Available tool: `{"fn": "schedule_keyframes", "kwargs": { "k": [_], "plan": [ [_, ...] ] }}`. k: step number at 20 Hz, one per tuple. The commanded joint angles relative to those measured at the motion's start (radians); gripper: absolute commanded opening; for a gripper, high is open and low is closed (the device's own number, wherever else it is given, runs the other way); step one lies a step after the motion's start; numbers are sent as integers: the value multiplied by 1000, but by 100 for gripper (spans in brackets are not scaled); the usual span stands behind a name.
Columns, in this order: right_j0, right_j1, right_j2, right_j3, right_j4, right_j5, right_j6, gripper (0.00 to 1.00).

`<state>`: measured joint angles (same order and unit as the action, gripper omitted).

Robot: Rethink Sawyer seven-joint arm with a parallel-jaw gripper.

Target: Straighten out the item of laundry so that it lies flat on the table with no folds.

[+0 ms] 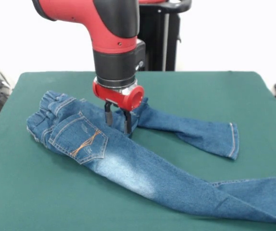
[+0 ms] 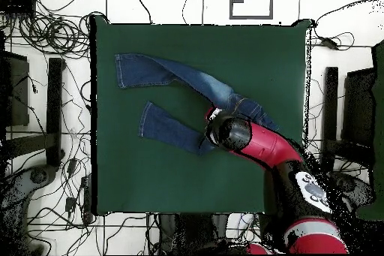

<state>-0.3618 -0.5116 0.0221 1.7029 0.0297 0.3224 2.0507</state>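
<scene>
Front view: gripper (image 1: 118, 119) fingers spread wide, tips down at the jeans (image 1: 128, 159) crotch, fabric right under them. Jeans lie rumpled on table (image 1: 195, 91), legs splayed apart.

The arm (image 1: 114, 43) points down, gripper (image 1: 118, 121) wide open.

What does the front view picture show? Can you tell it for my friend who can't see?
A red and black robot arm reaches down so its gripper meets the crotch of a pair of faded blue denim jeans on a dark green cloth-topped table. The jeans lie back pocket up, waistband bunched at the left, legs spread apart to the right.
</scene>
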Motion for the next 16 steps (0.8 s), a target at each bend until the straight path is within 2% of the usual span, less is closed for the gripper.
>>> {"fn": "schedule_keyframes", "kwargs": {
  "k": [1,7,13,16],
  "plan": [
    [-1,104,108,-1,-47,-50,34,100],
    [12,115,102,-3,-58,-74,55,100],
    [14,209,89,-105,-79,-99,28,100],
    [7,203,92,-112,-81,-77,18,100]
  ]
}}
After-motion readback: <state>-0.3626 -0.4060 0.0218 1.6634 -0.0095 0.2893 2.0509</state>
